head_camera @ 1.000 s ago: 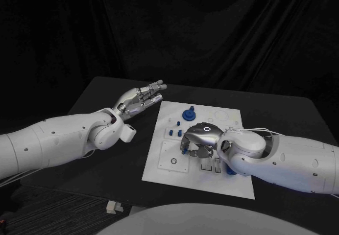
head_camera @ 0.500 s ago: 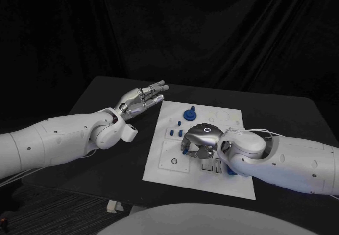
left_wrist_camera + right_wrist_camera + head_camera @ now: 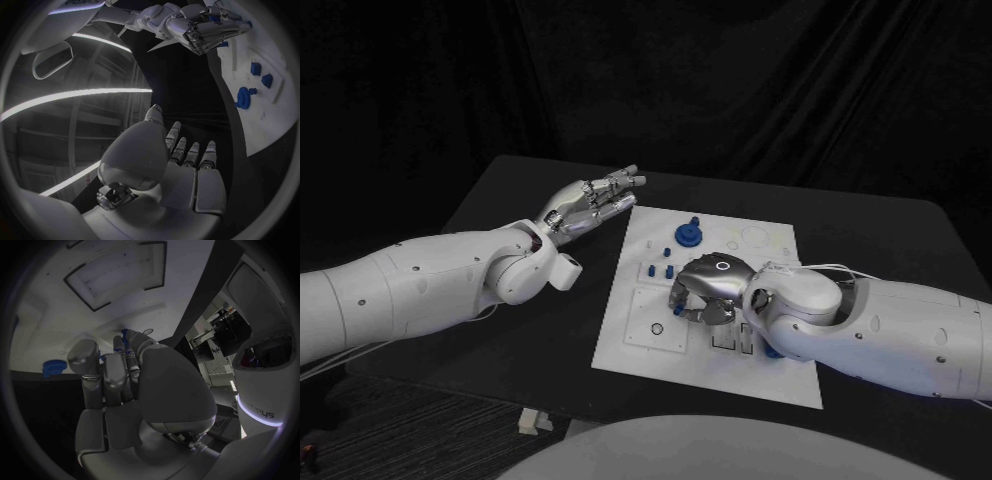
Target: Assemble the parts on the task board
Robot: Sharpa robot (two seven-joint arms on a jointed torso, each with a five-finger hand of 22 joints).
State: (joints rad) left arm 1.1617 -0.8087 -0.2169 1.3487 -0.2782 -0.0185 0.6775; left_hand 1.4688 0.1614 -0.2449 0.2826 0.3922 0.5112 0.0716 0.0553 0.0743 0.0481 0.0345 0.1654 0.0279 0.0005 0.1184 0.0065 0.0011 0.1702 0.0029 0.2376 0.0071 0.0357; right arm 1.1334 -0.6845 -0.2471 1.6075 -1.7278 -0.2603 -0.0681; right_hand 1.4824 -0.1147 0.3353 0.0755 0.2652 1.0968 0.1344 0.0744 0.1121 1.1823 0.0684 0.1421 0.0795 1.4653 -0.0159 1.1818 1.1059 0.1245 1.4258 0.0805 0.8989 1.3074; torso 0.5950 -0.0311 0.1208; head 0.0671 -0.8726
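Several small blue parts [image 3: 651, 270] sit on the task board [image 3: 668, 350] at frame centre, a round knobbed one [image 3: 687, 234] above them; I cannot count them surely. They look light, rigid, slick, best pinched by their sides. My right hand [image 3: 705, 293] curls over one, grip hidden. My left hand [image 3: 590, 200] hovers spread, upper left over the desk [image 3: 516, 190].

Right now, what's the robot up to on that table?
It is putting small blue parts together on the white board in the middle of the black table. The right hand is bent down over the board's middle, fingers curled around a blue part; whether it truly grips it is hard to tell. The left hand hovers open off the board's far left corner, holding nothing. A blue round part stands farther back.
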